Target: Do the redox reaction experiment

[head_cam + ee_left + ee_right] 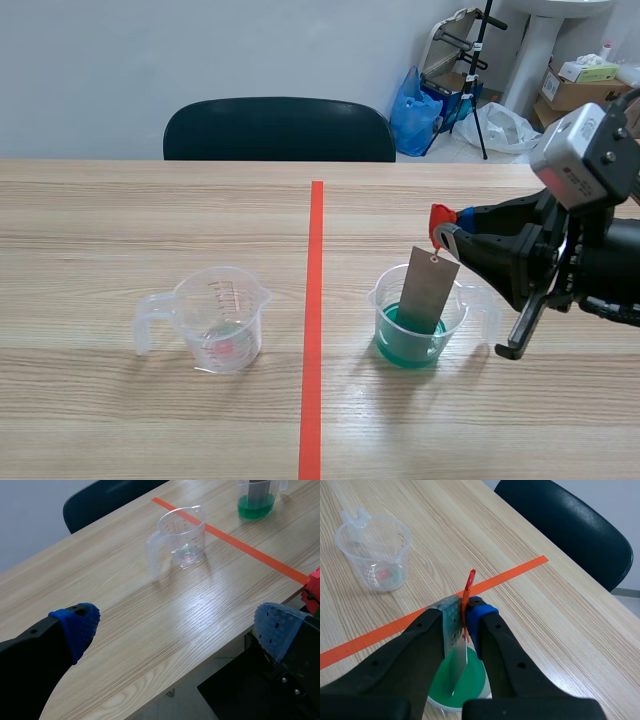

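Scene view: the right hand comes in from the right edge at mid-height, its fingers clamped on a red clip at the top of the metal plate.
Plate: it hangs slightly tilted, right of centre, with its lower end in the green liquid of the beaker. Holding it by the clip probably keeps the fingers out of the liquid.
Right wrist view: the clip is pinched between the pads, and the plate drops from it into the beaker below.
Left hand: fingers wide apart and holding nothing, over the near table edge.
Second cup: lower left of centre, nearly empty, well apart from the beaker across the tape line.
Obstacles: the beaker's rim is close around the plate, so a sideways pull could tip it.
Surroundings: a chair stands behind the table.
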`<state>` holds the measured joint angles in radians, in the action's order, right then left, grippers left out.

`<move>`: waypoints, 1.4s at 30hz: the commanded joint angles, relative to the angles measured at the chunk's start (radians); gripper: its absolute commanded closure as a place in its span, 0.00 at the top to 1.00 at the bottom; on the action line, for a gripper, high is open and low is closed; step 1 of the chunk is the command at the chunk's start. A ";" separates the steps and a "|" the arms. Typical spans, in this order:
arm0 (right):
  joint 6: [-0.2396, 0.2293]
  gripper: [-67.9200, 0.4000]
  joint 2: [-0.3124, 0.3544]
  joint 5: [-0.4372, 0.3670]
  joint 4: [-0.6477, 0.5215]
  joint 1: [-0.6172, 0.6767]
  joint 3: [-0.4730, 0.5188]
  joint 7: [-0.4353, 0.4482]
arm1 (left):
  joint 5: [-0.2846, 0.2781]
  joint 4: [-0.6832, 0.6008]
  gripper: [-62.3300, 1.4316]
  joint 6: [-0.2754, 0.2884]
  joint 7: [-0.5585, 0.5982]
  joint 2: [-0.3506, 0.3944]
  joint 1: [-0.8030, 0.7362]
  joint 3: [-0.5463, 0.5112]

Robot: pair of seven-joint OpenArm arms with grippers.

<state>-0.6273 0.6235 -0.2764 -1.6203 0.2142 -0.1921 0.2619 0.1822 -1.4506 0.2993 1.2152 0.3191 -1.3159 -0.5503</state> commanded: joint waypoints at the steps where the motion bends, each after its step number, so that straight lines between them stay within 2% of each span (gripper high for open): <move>1: 0.002 0.02 0.014 -0.015 0.003 -0.018 0.002 0.018 | -0.013 -0.003 1.00 0.002 0.015 -0.002 -0.001 -0.006; 32: 0.002 0.02 0.029 -0.031 -0.011 -0.018 0.004 0.017 | -0.013 -0.003 1.00 0.002 0.015 -0.002 -0.001 -0.006; 42: 0.001 0.02 0.082 -0.167 -0.086 -0.017 0.043 -0.049 | -0.013 -0.003 1.00 0.002 0.014 -0.002 -0.001 -0.006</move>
<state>-0.6285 0.6891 -0.4320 -1.6836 0.2142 -0.1719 0.1982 0.1822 -1.4506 0.2993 1.2152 0.3191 -1.3159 -0.5503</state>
